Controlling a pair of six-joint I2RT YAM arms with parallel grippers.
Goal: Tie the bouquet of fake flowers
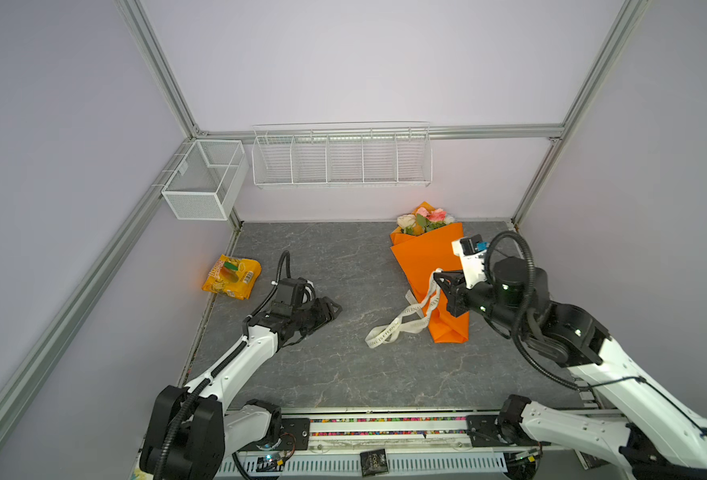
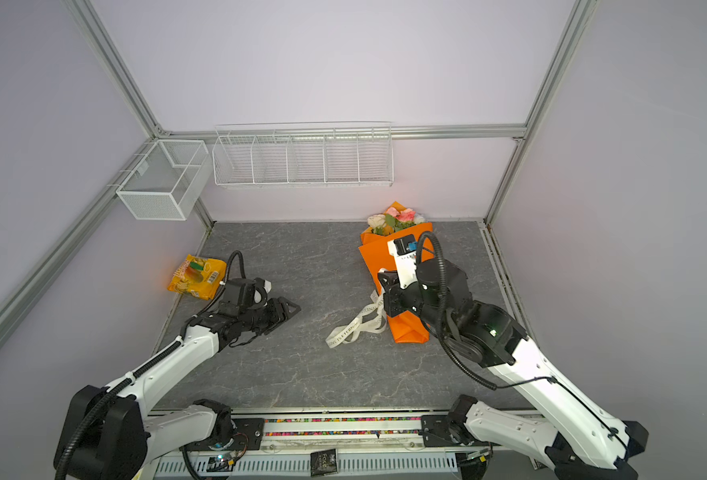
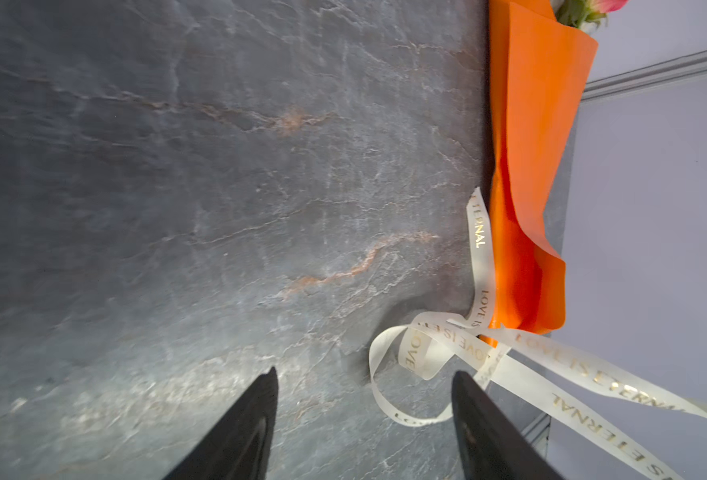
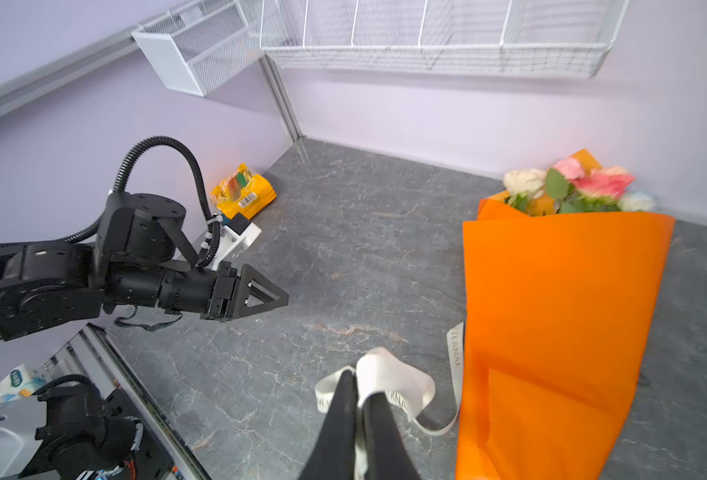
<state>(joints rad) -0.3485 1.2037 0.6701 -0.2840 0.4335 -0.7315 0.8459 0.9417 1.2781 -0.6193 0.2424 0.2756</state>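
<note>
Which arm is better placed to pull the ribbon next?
The right. The right gripper is pinched shut on the cream ribbon beside the orange-wrapped bouquet, so it probably only needs to pull. The left gripper hangs open over the table, apart from the ribbon, holding nothing.

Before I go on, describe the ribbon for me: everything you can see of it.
The ribbon is a long, flat cream band, satin-like, printed in gold with LOVE IS ETERNAL. It lies in loose loops on the grey table, against the bouquet near the narrow end of its orange wrap, on the left arm's side. One fold is lifted and pinched in the shut right gripper. No finished bow shows; whether it circles the wrap cannot be told.
</note>
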